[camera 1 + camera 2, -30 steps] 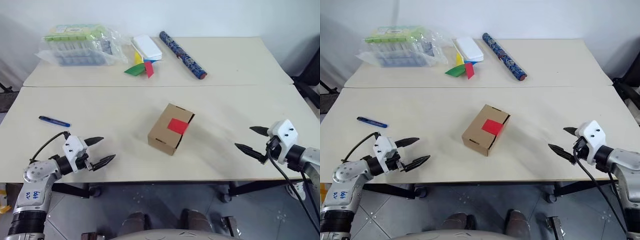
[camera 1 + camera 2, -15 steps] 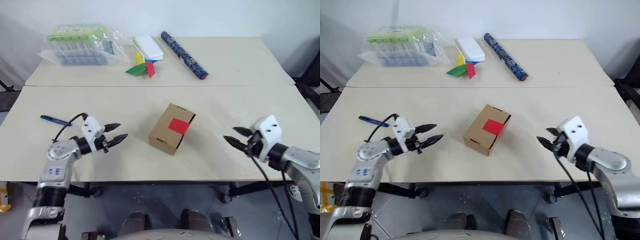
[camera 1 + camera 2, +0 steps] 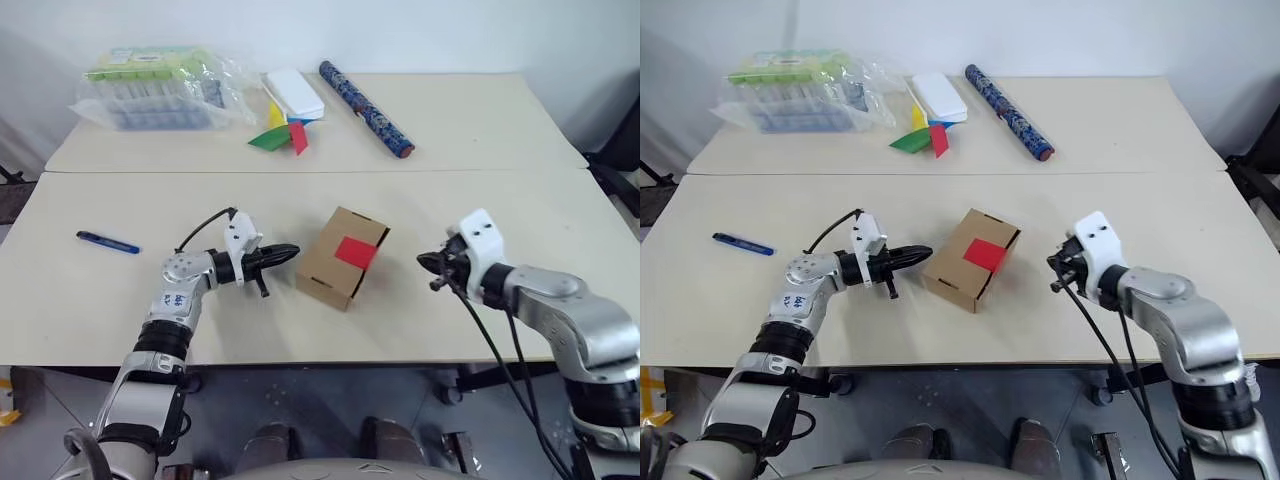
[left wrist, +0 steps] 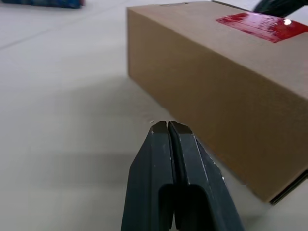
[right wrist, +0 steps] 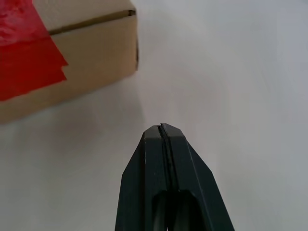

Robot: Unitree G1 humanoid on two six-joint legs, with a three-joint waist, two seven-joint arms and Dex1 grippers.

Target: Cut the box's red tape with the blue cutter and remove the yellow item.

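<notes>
- Left gripper [image 3: 288,254] has its 2 fingers pressed together on nothing, tip just beside the near-left face of the box [image 3: 335,268]; whether it touches the cardboard, I cannot tell.
- Right gripper [image 3: 428,264] is pinched tight too, empty, hanging near the box's right side with bare table [image 3: 480,130] between them.
- Sitting between the 2 arms, the box is turned at an angle, lid side up, the red tape [image 3: 354,251] unbroken across the lid edge.
- My read: with both tips closed, flanking the carton, this looks like a nudge or bracing move to square the box up, not a pick.
- Away near the table's left edge lies the blue cutter [image 3: 108,243], well apart from both grippers and untouched, so cutting has not begun.
- Presumably the yellow item is sealed inside the box.
- At the back, out of the work: a plastic pack [image 3: 158,87], a paper pinwheel [image 3: 283,134] and a dark roll [image 3: 364,95].
</notes>
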